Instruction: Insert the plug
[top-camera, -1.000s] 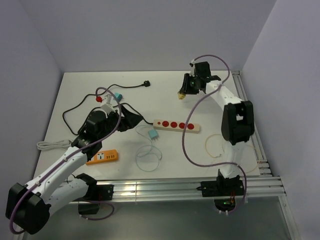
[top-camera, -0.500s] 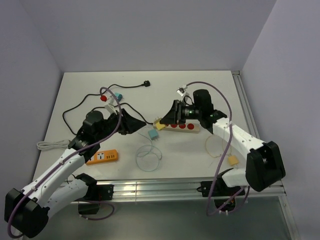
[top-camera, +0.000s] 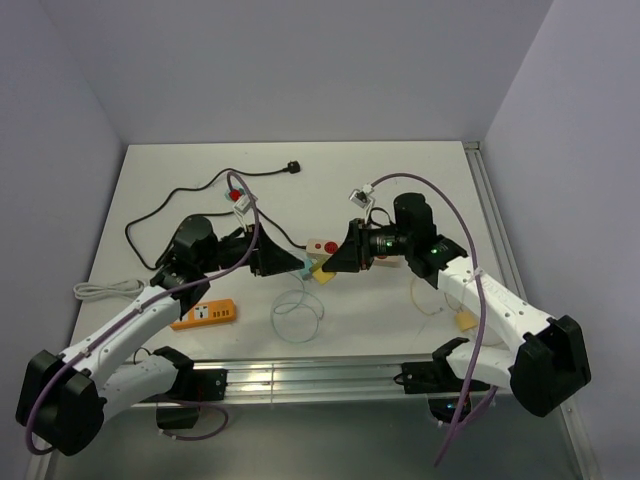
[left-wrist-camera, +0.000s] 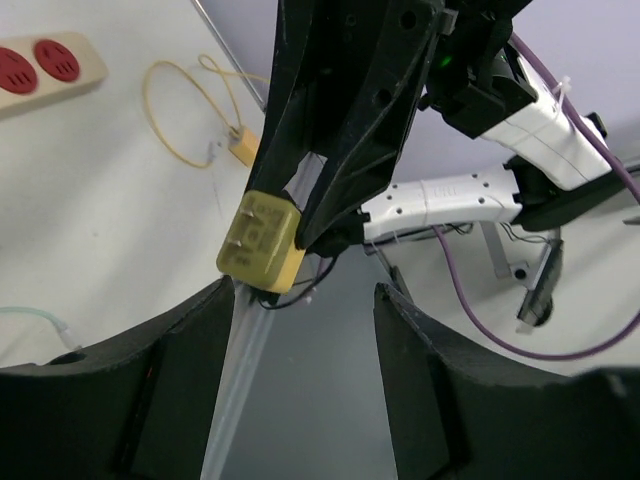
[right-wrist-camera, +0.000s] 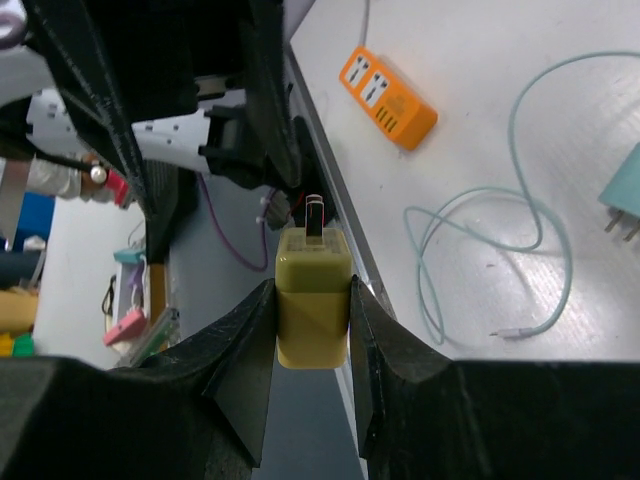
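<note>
The right hand (top-camera: 330, 265) is closed tight on the yellow plug (right-wrist-camera: 313, 310). Its 2 fingers (right-wrist-camera: 250, 340) press on the plug's 2 sides. The plug's metal pins stick out past the fingertips, and 2 pins show in the left wrist view.

The left hand (left-wrist-camera: 305, 300) is part open. Its 2 fingers (left-wrist-camera: 170, 370) have nothing between them and touch nothing. It points at the yellow plug from the other side.

From the top, the yellow plug sits between the 2 hands, near the middle of the bench (top-camera: 400, 180). It is just beside the left end of the tan power strip (left-wrist-camera: 40, 68). The plug does not touch the bench.

There are 2 arms and 2 hands. There are 2 power strips: 1 tan and 1 orange power strip (right-wrist-camera: 390, 96). 2 red sockets show on the tan one in the left wrist view. The orange one has 2 sockets.

There are at least 4 plugs: the yellow plug, 1 more yellow plug, 1 blue-green plug (right-wrist-camera: 622, 200) and 1 black plug (top-camera: 292, 167). There is 1 white cord bundle (top-camera: 105, 290) at the left edge of the bench.
</note>
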